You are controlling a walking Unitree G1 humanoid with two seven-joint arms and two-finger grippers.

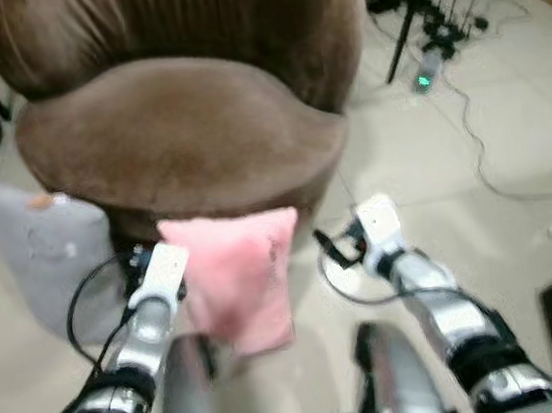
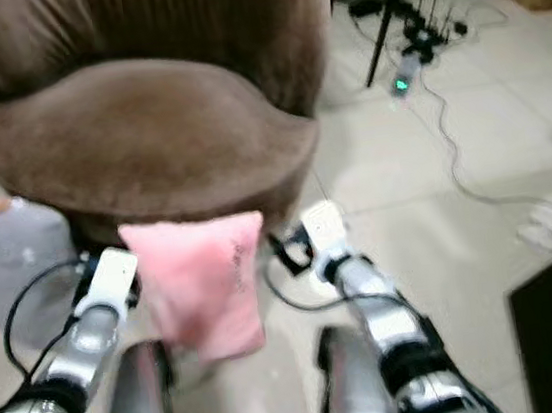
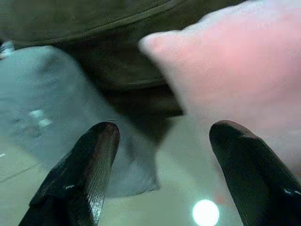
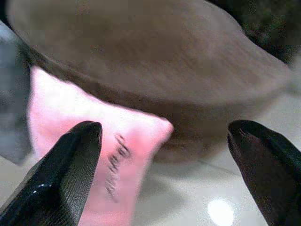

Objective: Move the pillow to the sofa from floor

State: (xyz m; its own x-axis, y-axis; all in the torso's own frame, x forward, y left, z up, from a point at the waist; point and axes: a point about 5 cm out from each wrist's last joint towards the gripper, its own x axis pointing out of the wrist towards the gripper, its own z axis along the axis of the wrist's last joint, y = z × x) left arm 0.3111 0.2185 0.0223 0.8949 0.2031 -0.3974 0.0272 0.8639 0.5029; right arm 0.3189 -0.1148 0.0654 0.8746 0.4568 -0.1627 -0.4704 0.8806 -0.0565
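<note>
Sofa, brown, round and soft, is being seen at the top of the head views, with its seat bare. Pale floor tiles are being shown all around it. A gray pillow is being leaned against the sofa's base on the robot's left side. The pink pillow is being seen just in front of the sofa's base, upright, between the two arms. It is being rested on the floor, not lifted.

The left gripper is being held low beside the pink pillow, on its left side. Its two black fingers are being kept spread wide apart, and one finger is being seen right against the pink cloth, though a real touch cannot be told. The right gripper is being held on the other side of the pillow, near it. Its fingers are being kept spread wide too, with nothing between them.

Black cables and a small box with a green light are being seen on the floor at the far right, well apart from the sofa.
</note>
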